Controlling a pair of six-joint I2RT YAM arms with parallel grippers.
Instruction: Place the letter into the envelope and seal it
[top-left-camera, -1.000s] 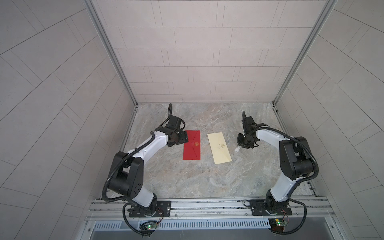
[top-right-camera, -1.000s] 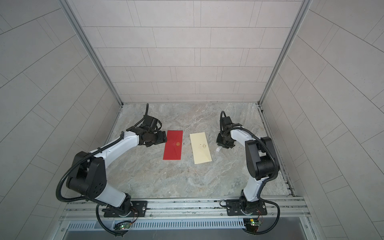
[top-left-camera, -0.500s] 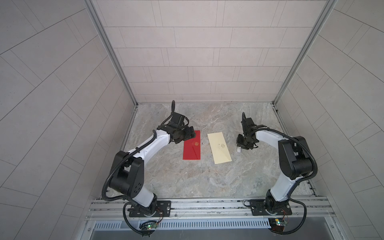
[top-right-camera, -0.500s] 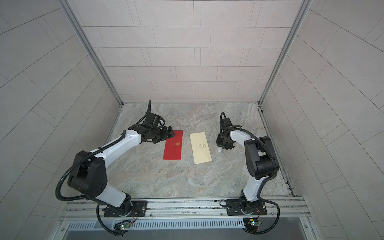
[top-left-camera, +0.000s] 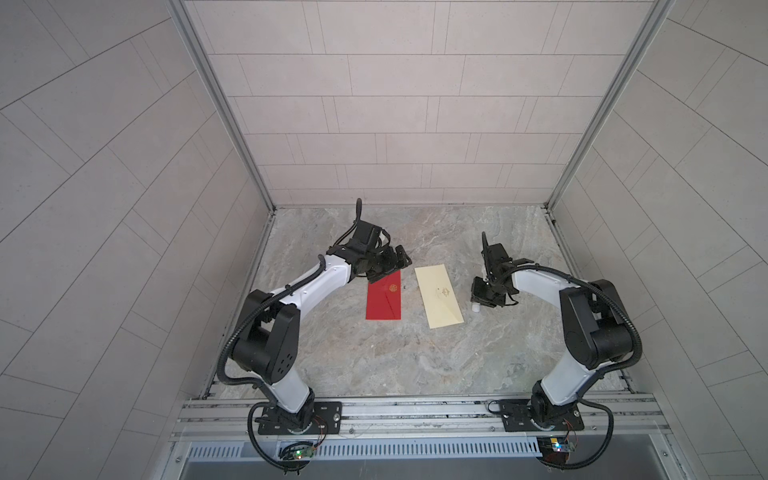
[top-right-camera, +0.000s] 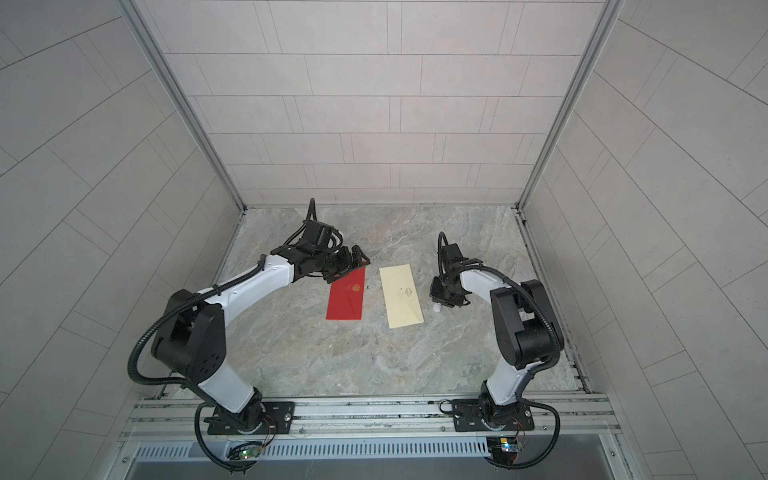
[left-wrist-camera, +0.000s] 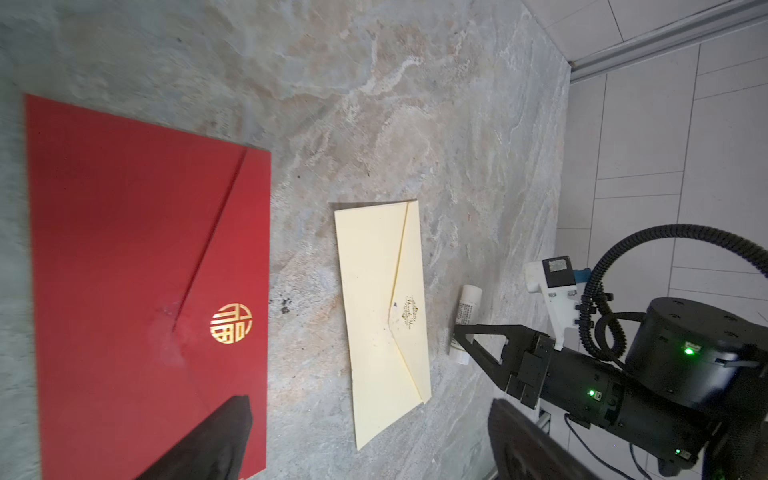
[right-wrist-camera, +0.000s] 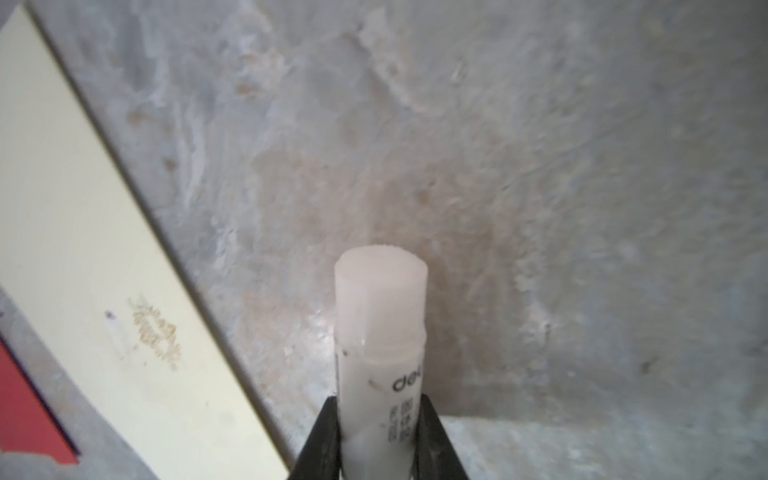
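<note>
A red envelope with a gold emblem lies flat on the marble table, flap closed. A cream envelope lies to its right, also closed. No separate letter shows. My left gripper hangs open above the red envelope's far end, holding nothing. My right gripper is shut on a white glue stick just right of the cream envelope, the stick held level over the table.
The marble table is walled by grey tiled panels at the back and both sides. An aluminium rail with both arm bases runs along the front edge.
My left gripper has lifted off the red envelope's far left edge, swung right over its far end and opened wider. The right gripper has stayed beside the cream envelope with the glue stick.
</note>
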